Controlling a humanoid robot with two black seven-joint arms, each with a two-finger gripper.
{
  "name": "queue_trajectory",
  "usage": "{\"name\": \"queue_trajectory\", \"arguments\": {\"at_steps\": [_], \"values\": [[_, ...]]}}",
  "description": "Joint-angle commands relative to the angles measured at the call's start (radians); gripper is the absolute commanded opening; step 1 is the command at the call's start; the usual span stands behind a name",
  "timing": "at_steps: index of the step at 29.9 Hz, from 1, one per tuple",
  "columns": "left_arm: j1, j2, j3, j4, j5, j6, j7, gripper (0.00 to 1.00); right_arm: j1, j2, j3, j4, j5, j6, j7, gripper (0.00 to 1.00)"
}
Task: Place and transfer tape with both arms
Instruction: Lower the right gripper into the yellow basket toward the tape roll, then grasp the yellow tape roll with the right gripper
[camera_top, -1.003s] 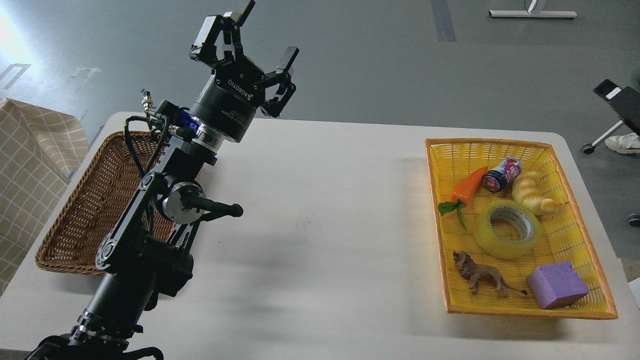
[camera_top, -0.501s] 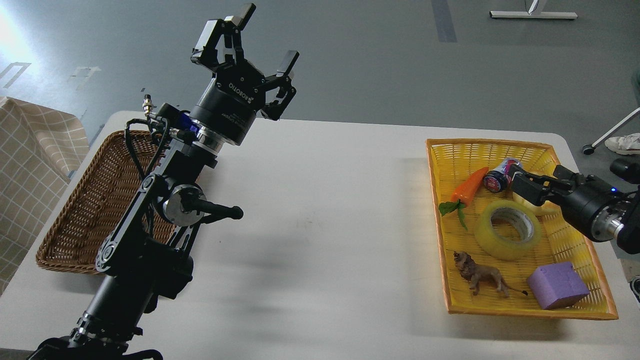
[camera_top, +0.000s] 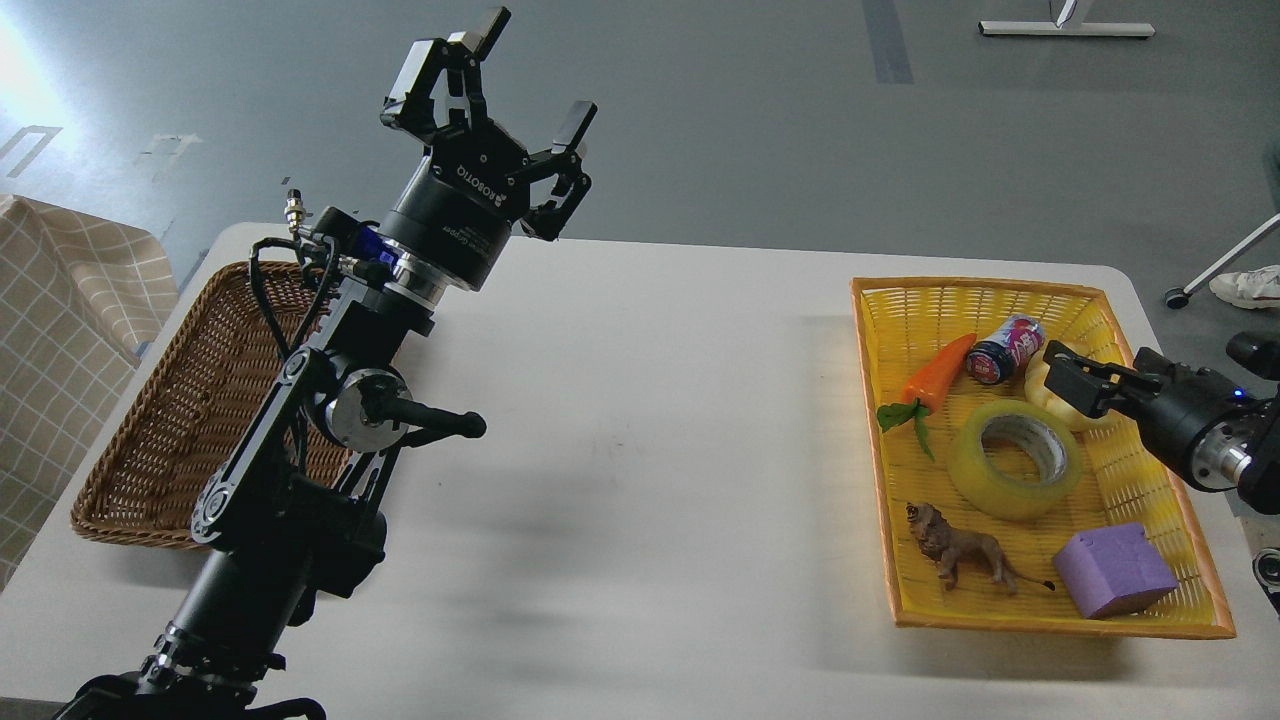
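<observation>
A wide ring of translucent yellow tape (camera_top: 1016, 460) with a whitish-grey inner core lies inside a shallow yellow basket (camera_top: 1180, 510) at the right end of a pale worktop (camera_top: 640, 420). The roll rests on its flat side, its hole facing upward and tipped slightly, so its axis stands close to vertical. It sits near the basket's middle.

Around the tape, all within the basket: an orange carrot toy (camera_top: 932, 375) and a small dark jar (camera_top: 1002, 350) behind it, a croissant toy (camera_top: 1052, 392) behind and to its right, a brown lion figure (camera_top: 960, 550) in front, and a purple block (camera_top: 1112, 570) in front to its right. Only the croissant appears to touch the roll.

The right hand (camera_top: 1070, 378) reaches in over the basket's right rim, above the croissant, just behind and right of the tape (whether its fingers are parted, I cannot tell).

Far left of the tape, the left hand (camera_top: 495, 85) is raised above the worktop's back edge, fingers spread and holding nothing. A brown wicker basket (camera_top: 150, 440) lies at the left end. A broad stretch of bare worktop separates the two baskets.
</observation>
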Motion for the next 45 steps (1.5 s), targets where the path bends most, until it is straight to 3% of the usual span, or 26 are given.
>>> {"name": "queue_trajectory", "arguments": {"at_steps": [1, 16, 37, 42, 45], "values": [[0.0, 0.0, 0.002, 0.0, 0.0, 0.001, 0.001, 0.98, -0.001, 0.019, -0.017, -0.008, 0.0, -0.007, -0.001, 0.98], [-0.003, 0.0, 0.002, 0.003, 0.0, 0.001, 0.001, 0.98, -0.139, -0.016, -0.021, -0.007, 0.0, -0.053, 0.005, 0.98], [0.0, 0.0, 0.0, 0.003, 0.0, 0.001, 0.001, 0.98, -0.132, 0.01, -0.041, -0.011, 0.0, -0.062, -0.001, 0.95], [-0.014, 0.0, -0.003, 0.005, 0.0, 0.001, 0.001, 0.98, -0.11, -0.001, -0.043, -0.027, 0.0, -0.061, 0.0, 0.92], [-0.018, 0.0, -0.005, 0.018, 0.0, 0.001, 0.001, 0.98, -0.112, -0.001, -0.046, -0.027, 0.0, -0.059, 0.003, 0.86]]}}
